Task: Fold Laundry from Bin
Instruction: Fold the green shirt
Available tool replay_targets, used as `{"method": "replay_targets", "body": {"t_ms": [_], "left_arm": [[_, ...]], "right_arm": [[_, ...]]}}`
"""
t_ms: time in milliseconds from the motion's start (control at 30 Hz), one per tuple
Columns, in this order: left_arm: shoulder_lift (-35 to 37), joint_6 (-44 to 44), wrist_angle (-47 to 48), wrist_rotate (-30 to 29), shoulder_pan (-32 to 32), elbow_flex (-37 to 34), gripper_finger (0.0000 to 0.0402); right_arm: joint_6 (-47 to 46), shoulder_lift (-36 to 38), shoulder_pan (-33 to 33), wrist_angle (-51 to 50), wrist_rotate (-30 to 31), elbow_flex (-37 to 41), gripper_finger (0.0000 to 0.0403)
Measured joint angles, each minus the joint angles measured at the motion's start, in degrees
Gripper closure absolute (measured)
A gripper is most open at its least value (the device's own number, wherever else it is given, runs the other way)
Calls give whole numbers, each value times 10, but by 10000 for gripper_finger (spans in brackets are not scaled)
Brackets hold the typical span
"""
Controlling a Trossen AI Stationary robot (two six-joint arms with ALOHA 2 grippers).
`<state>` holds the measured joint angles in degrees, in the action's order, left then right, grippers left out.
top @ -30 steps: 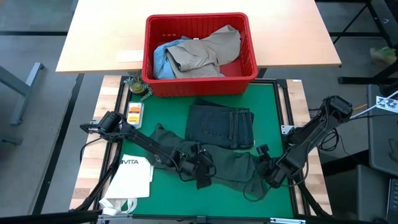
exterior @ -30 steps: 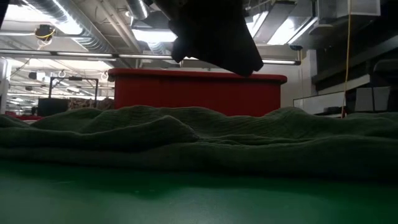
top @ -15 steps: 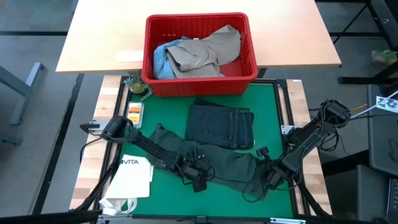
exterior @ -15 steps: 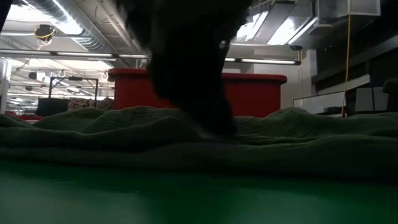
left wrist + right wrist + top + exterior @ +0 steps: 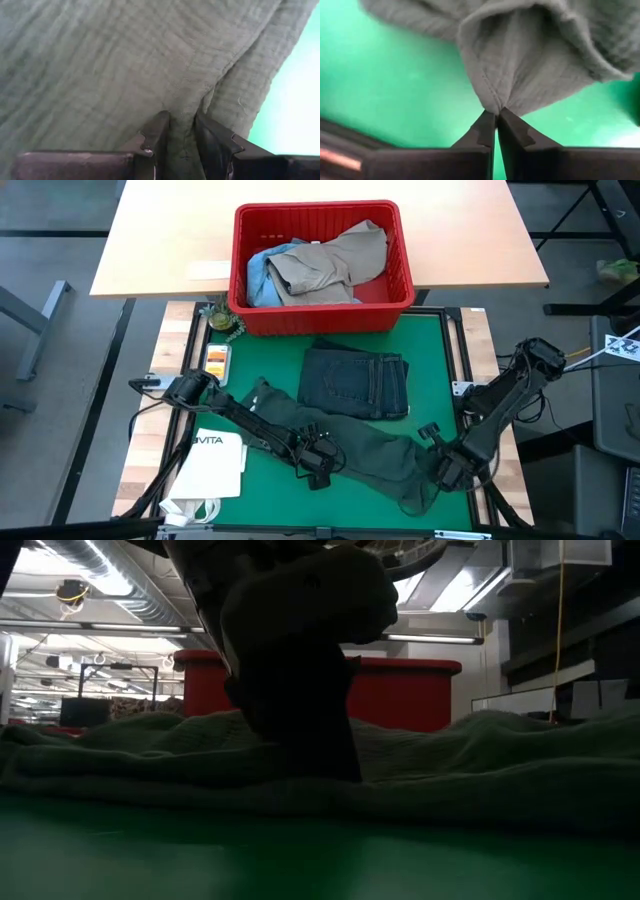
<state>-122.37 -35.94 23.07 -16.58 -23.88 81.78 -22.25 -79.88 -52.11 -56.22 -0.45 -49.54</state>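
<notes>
Since prev. frame: right claw [image 5: 447, 470] has dropped toward the near right corner of the green mat [image 5: 265, 365] and shut on cloth; the shirt [image 5: 375, 455] is now drawn out flatter and longer toward that corner. Left claw [image 5: 318, 462] has shifted slightly toward the near edge and come down onto the shirt, now gripping it.

Right claw: fingers [image 5: 482, 131] pressed together, pinching a gathered fold of the shirt's edge [image 5: 520, 75]; mat visible on both sides of the pinch.

Left claw: fingers [image 5: 155, 132] partly closed w/ a ridge of shirt fabric [image 5: 100, 75] clamped between them. Low view: this claw [image 5: 300, 720] stands down on the cloth, blocking part of the bin [image 5: 410, 695] behind.

Shirt: dark green, lying diagonally across the near half of the mat, between both claws.

Trousers [image 5: 356, 383]: dark, folded into a rectangle, mat centre, just beyond the shirt.

Bin [image 5: 321, 317]: red, at the far edge of the mat, against the tabletop [image 5: 150, 250]. Holds a tan garment [image 5: 330, 265] over light blue jeans [image 5: 258, 275].

White paper bag [image 5: 215, 463]: left of the mat, near edge.
</notes>
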Motion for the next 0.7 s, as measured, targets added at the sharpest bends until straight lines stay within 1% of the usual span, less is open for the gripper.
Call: {"method": "replay_targets", "body": {"t_ms": [100,200,300,367,433,533,700], "left_arm": [[0,0,0,0,0,0,309],[0,0,-1,0,0,0,309],[-1,0,-1,0,0,0,309],[-1,0,-1,0,0,-1,309],[-1,0,-2,0,0,-1,309],[-1,0,-2,0,0,-1,309],[-1,1,-2,1,0,-1,309]], "right_arm": [[-10,0,-27,11,-11,2,379],[-44,0,-52,11,-1,2,378],[-59,0,-65,11,13,2,377],[-59,0,-66,12,7,2,377],[-62,-1,-64,12,-9,2,377],[-92,-1,-64,13,-38,2,377],[-148,-1,-64,42,-117,2,377]]}}
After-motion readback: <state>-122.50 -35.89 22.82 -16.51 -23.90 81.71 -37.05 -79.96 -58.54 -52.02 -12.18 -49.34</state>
